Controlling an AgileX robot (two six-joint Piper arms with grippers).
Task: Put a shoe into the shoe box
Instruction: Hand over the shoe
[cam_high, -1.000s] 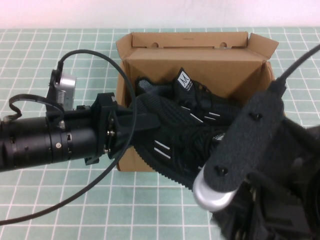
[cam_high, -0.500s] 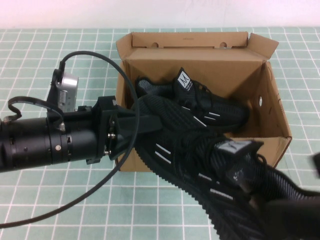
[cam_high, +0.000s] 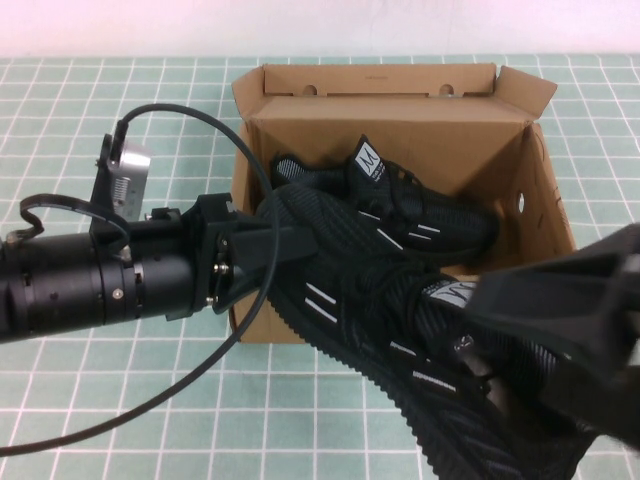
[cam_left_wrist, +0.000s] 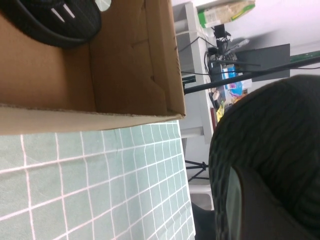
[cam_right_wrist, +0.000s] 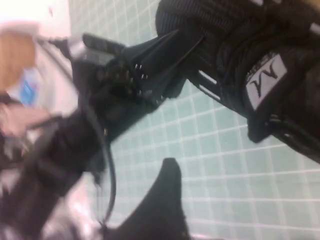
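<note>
A: Two shoes show: the mate (cam_high: 420, 215) already lies inside the shoe box (cam_high: 390, 120), and the shoe (cam_high: 400, 340) hangs across the box's front wall, toe at the left front corner, heel out over the green tabletop (cam_high: 120, 400).

B: Who has it?

A: Left pincer (cam_high: 290, 243), at the box's left front corner, is clenched on the shoe's toe. Right pincer (cam_high: 560, 310) sits over the heel at the box's front right; it is open, not gripping.

B: So how to finish well?

A: My judgement: lift the heel above the front wall, swing it inward beside the mate, and lower it level so the sole clears the cardboard edge. Let go only once the shoe rests inside.
</note>
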